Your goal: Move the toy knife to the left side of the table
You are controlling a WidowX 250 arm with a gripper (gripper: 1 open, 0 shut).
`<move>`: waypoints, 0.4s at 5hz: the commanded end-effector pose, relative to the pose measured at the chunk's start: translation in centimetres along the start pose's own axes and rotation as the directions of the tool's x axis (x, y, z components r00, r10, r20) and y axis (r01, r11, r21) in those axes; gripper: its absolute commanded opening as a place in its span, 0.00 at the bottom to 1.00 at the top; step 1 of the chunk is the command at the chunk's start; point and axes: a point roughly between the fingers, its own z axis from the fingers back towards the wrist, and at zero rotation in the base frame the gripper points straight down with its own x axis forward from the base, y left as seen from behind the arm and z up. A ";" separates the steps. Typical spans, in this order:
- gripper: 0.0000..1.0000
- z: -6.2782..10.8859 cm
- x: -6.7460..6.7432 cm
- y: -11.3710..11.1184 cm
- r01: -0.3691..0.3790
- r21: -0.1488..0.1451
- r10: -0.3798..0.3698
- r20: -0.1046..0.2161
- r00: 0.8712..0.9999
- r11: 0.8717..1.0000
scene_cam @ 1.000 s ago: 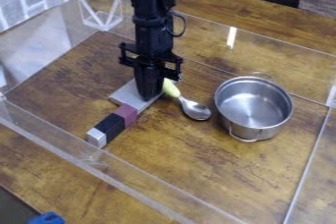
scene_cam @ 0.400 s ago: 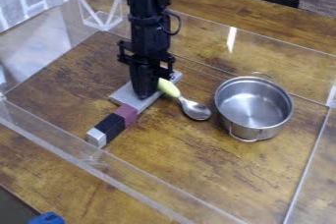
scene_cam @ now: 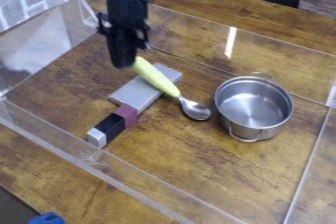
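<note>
My jaws [scene_cam: 121, 59] look pressed together, blurred; bare wood on the table [scene_cam: 66, 83] spreads left of the toy knife [scene_cam: 132, 94], mid-frame.

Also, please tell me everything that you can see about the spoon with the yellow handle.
The spoon has a thick pale yellow handle and a silver, metallic-looking bowl. It lies at an angle on the table, bowl end nearest the steel pot but apart from it. The middle of its handle overlaps the knife's flat grey blade, apparently lying over it. It looks whole, and the gripper is not holding it.
</note>
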 end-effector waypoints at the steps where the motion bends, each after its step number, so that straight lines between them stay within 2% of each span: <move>1: 0.00 2.9 0.4 -0.5 -0.012 0.031 0.008 0.110 0.994 0.999; 2: 0.00 2.2 0.8 -2.1 -0.001 0.002 0.001 0.128 0.992 1.000</move>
